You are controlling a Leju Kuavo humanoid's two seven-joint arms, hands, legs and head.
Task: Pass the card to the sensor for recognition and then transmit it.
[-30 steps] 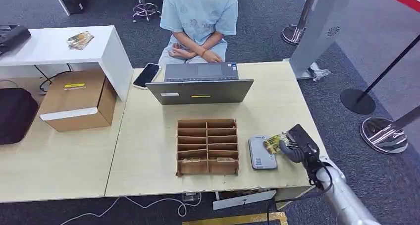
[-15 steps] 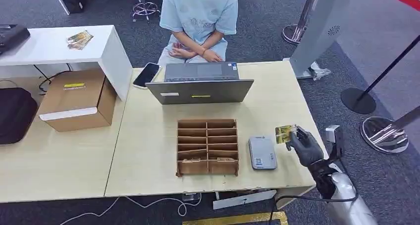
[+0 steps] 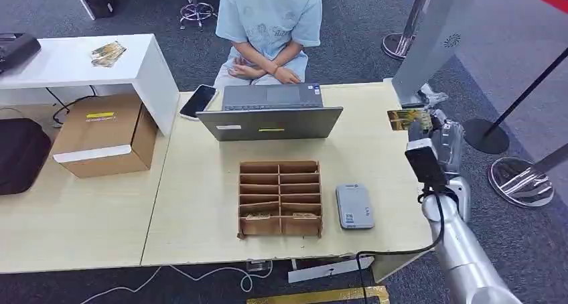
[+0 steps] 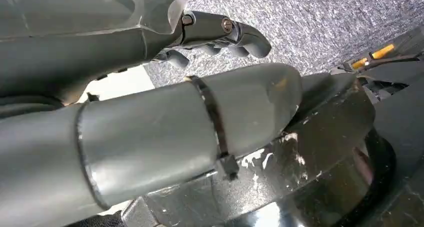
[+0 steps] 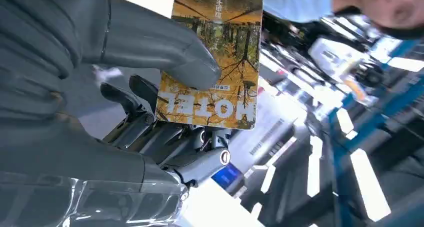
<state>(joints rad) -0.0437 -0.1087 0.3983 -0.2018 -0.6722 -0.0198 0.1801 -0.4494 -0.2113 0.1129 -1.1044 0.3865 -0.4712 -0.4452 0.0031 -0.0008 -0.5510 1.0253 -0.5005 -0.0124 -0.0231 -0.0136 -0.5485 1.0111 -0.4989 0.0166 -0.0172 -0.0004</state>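
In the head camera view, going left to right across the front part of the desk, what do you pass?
Cardboard box → slotted cardboard organizer → grey card reader → right hand, raised at the desk's right edge and holding the card.

Light wood table (image 3: 201, 203) w/ a grey laptop (image 3: 271, 114) at its far edge, lid half open, and a black phone (image 3: 198, 101) just beside it at the far left corner. Mid-table sits a brown cardboard divider tray (image 3: 280, 198), a few cards in its nearest slots, w/ the grey card sensor (image 3: 354, 207) just right of it, lying flat. On the adjoining table to the left: a cardboard box (image 3: 104, 135) and a dark bag (image 3: 20, 153) at the edge.
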